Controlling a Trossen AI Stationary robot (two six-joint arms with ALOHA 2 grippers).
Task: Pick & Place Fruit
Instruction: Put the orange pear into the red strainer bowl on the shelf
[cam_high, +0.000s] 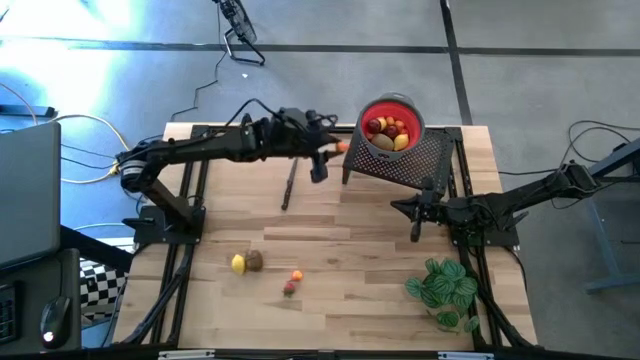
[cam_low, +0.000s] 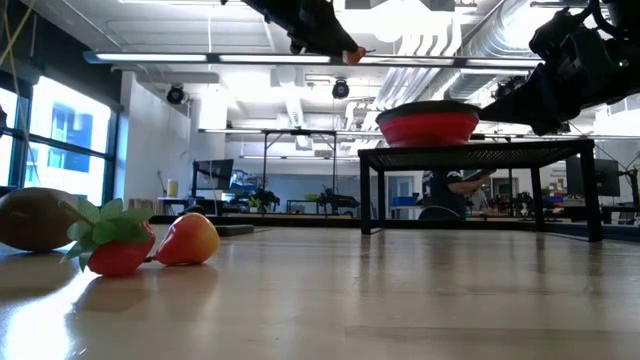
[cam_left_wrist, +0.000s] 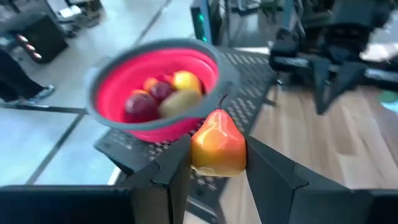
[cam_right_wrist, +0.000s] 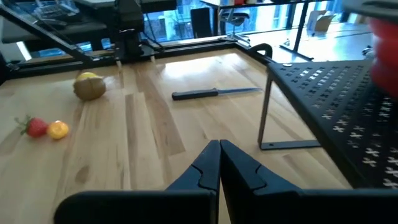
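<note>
My left gripper (cam_high: 333, 150) hangs high over the table's far side, just left of the red bowl (cam_high: 391, 124), and is shut on an orange-yellow pear-shaped fruit (cam_left_wrist: 217, 146). The bowl stands on a black perforated stand (cam_high: 405, 163) and holds several fruit (cam_left_wrist: 163, 94). A yellow (cam_high: 238, 264), a brown (cam_high: 254, 260), an orange (cam_high: 296, 275) and a red fruit (cam_high: 289, 288) lie on the table near its front. My right gripper (cam_high: 416, 226) waits shut, right of centre. My left gripper pinches the pear-shaped fruit by its two sides (cam_left_wrist: 198, 152) between the two fingers. The fingers reach in from the table's left, slanting slightly down. The fruit is lifted clear of the table, its thin stem (cam_left_wrist: 222, 101) toward the bowl.
A thin dark knife (cam_high: 289, 186) lies on the table below my left arm. A green leafy plant (cam_high: 444, 290) sits at the near right. The stand's legs (cam_low: 368, 193) rise from the table's far right. Bare wood lies between the knife and the loose fruit.
</note>
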